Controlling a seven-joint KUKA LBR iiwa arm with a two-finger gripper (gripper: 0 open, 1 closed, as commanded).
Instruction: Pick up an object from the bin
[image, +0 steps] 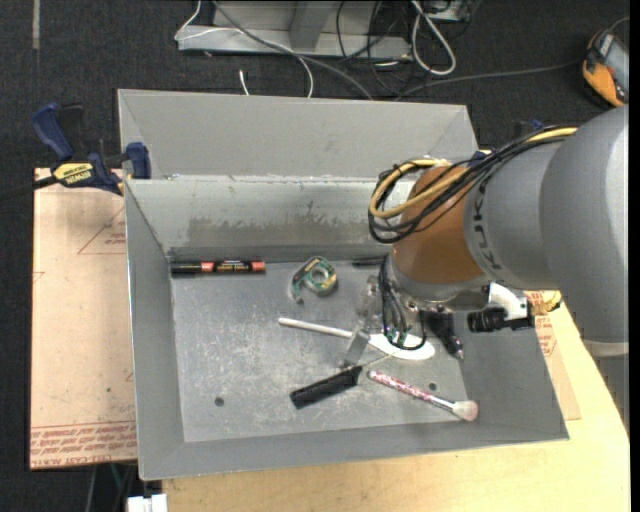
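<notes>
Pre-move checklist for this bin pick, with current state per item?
1. Pincer low in the bin's right half, over the white disc: ok.
2. Object already in the pincer: cannot tell, the wrist hides it.
3. Target free of clutter: not ok. The white stick, black-handled tool and pink brush lie close by.
4. Black-and-red marker at the back wall and green ring apart from the pincer: ok.
5. Clearance to the right wall: cannot tell, the arm covers it.

In the bin (215, 350) a pen (218, 266) lies along the back wall, a ring (316, 279) right of it.
</notes>
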